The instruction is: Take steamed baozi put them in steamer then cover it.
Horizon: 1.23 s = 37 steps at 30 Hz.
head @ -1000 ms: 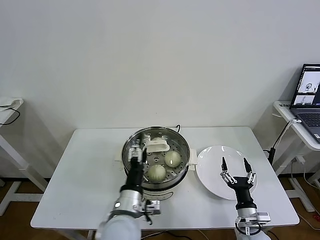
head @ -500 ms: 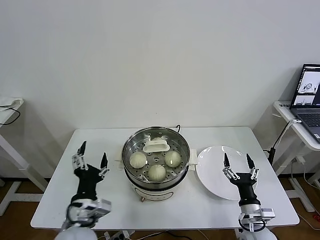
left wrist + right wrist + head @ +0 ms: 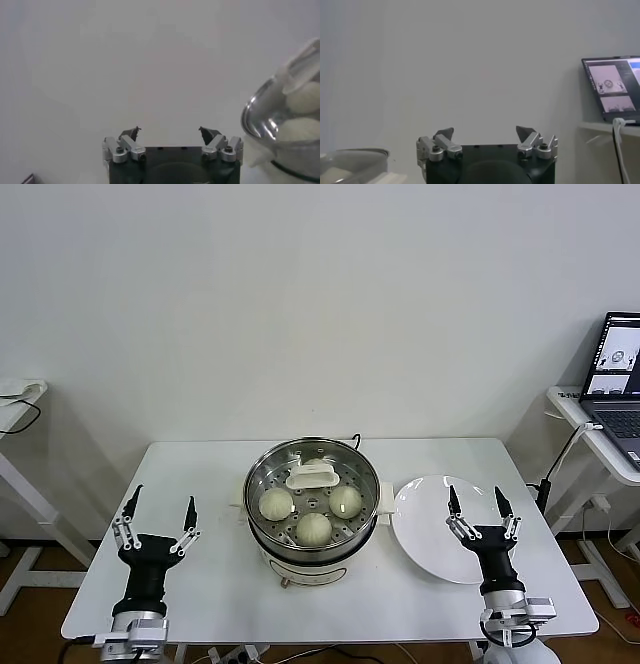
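Note:
The steamer (image 3: 258, 536) stands mid-table on its cream base. The cover lies on it, its cream bar handle (image 3: 312, 477) near the far rim. Through the glass I see three baozi: left (image 3: 276, 504), front (image 3: 314, 528) and right (image 3: 345, 501); a fourth is hidden. My left gripper (image 3: 160, 509) is open and empty over the table to the left of the steamer. My right gripper (image 3: 476, 502) is open and empty over the white plate. The left wrist view shows the left gripper (image 3: 170, 132) with the steamer (image 3: 280, 115) off to one side. The right wrist view shows the right gripper (image 3: 485, 132).
An empty white plate (image 3: 425, 529) lies right of the steamer. A laptop (image 3: 620, 374) sits on a side table at the far right, and another side table (image 3: 20, 399) stands at the far left. Bare tabletop (image 3: 200, 474) lies left of the steamer.
My left gripper has left the cover's handle and drawn back to the left, away from the steamer. The right gripper has risen slightly.

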{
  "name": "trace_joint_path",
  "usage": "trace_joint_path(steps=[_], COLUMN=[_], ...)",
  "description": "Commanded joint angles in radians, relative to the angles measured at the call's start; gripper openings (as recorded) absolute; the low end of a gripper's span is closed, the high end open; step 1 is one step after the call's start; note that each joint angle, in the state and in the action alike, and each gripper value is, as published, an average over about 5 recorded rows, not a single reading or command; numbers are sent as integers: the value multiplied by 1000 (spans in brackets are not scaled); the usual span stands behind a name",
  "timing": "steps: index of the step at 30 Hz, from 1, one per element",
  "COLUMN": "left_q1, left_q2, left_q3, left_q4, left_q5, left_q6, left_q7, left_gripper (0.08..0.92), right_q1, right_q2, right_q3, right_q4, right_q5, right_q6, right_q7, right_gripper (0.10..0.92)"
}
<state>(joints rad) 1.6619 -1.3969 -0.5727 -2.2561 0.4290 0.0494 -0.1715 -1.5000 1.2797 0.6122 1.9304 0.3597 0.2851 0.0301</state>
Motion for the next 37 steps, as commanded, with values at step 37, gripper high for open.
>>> trace_joint_path(steps=[37], left_q1=[45], left_q2=[-48], left_q3=[-76], left_q4=[87], left_q5=[-187], left_q6=[-176], left_q7=[24], left_gripper=[823], right_q1=[-33], right_q2=[5], right_q3=[8], right_q4=[47], right_q5=[-22], right_q6=[-51], right_q7=[20], right_gripper=[823])
